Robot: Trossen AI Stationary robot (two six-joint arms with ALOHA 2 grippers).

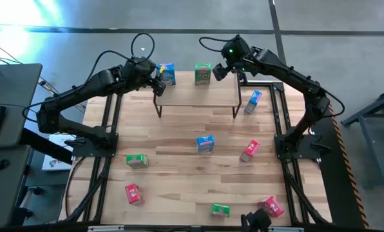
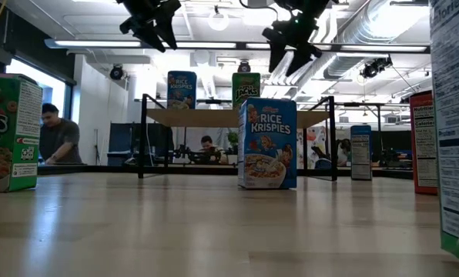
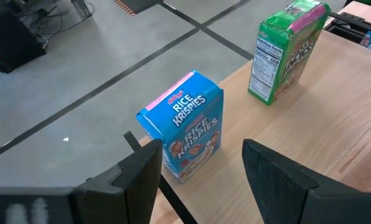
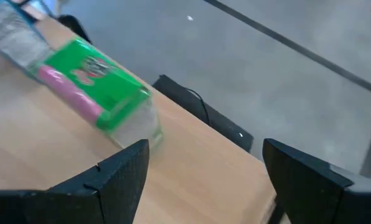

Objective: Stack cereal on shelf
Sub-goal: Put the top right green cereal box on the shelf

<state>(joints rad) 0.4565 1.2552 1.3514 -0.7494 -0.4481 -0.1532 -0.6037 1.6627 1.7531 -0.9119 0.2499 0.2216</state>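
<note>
High view: blue cereal box & green box were seen upright on shelf; left hand & right hand were held released, nothing gripped, beside them.

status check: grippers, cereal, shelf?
Left gripper open, empty, by blue box. Right gripper open beside green box. Both boxes on shelf. Nothing blocking.
</note>
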